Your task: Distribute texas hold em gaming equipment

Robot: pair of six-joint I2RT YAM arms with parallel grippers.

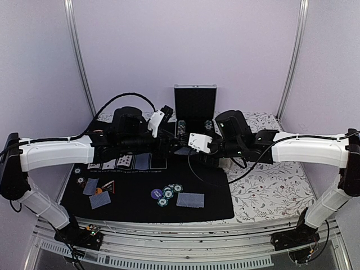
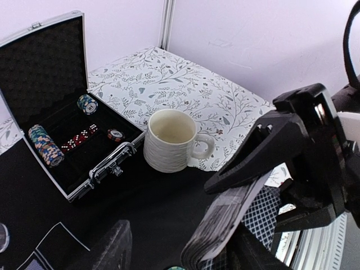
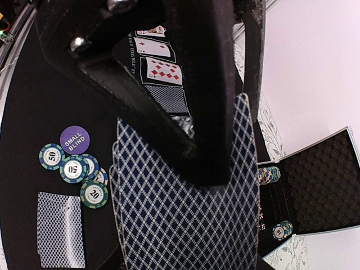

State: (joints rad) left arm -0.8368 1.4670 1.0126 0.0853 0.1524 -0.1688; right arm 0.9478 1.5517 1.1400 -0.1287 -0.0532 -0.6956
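My right gripper (image 3: 211, 174) is shut on a deck of blue-diamond-backed cards (image 3: 185, 225), held on edge above the black mat (image 1: 140, 208). In the left wrist view the deck (image 2: 225, 225) hangs between my left gripper's (image 2: 180, 239) open fingers, near the right one, with a wide gap to the left finger (image 2: 107, 250). Both grippers meet over the mat's far middle, left (image 1: 169, 145) and right (image 1: 184, 149). On the mat lie green-edged chips (image 3: 73, 169), a purple small-blind button (image 3: 74, 139), face-down cards (image 3: 59, 228) and a row of face-up cards (image 3: 160, 70).
An open metal case (image 2: 84, 169) with chip stacks (image 2: 45, 145) and dice stands at the back. A cream mug (image 2: 169, 140) sits beside it on the floral cloth (image 1: 270, 191). More cards (image 1: 100, 199) and an orange button (image 1: 99, 190) lie at the mat's left.
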